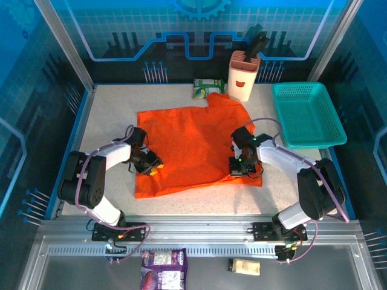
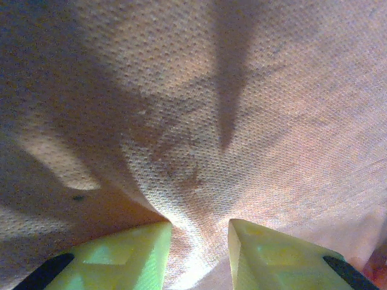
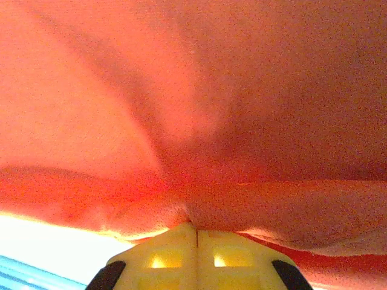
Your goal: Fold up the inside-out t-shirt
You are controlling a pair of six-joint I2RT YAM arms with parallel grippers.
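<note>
The bright orange t-shirt [image 1: 193, 145] lies spread nearly flat on the speckled table [image 1: 109, 115]. My left gripper [image 1: 152, 166] is pressed onto the shirt's left edge. In the left wrist view its yellow-green fingers [image 2: 127, 254] stand apart, and a puckered ridge of the cloth [image 2: 199, 181] rises between them, so the left gripper [image 2: 199, 226] is open. My right gripper [image 1: 237, 168] sits on the shirt's lower right part. In the right wrist view the right gripper [image 3: 196, 226] has its fingers pressed together, pinching a fold of the orange cloth [image 3: 199, 199].
A teal mesh basket [image 1: 308, 115] stands at the right of the table. A white holder with a dark tool [image 1: 243, 75] and a green packet [image 1: 205, 89] sit at the back. Two packets [image 1: 163, 266] [image 1: 245, 266] lie in front of the front rail.
</note>
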